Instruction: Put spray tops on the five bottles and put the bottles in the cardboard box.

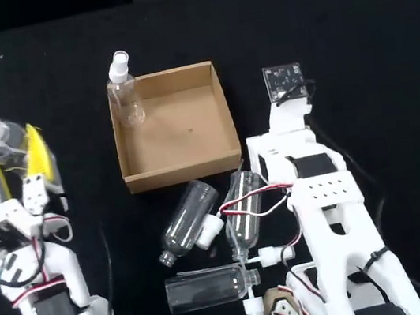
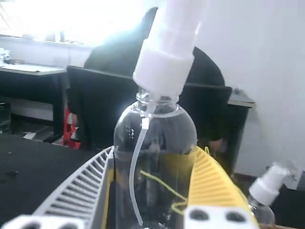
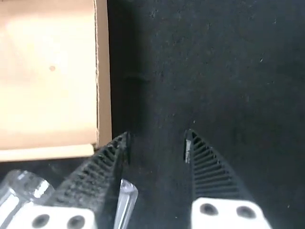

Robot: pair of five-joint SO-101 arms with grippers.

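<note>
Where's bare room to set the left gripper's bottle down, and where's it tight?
Bare: the cardboard box floor, apart from the standing bottle in its far-left corner, and the table between left gripper and box. Crowded: in front of the box, three lying bottles beside the right arm.

Counting five clear plastic bottles (image 1: 188,218), two capped, three loose white plastic spray tops (image 1: 210,232), one open brown cardboard box (image 1: 184,169).

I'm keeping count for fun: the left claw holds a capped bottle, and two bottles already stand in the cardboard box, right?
No, only one spray bottle stands in the cardboard box, in one corner; the high view shows it. The left claw does hold a capped bottle.
</note>
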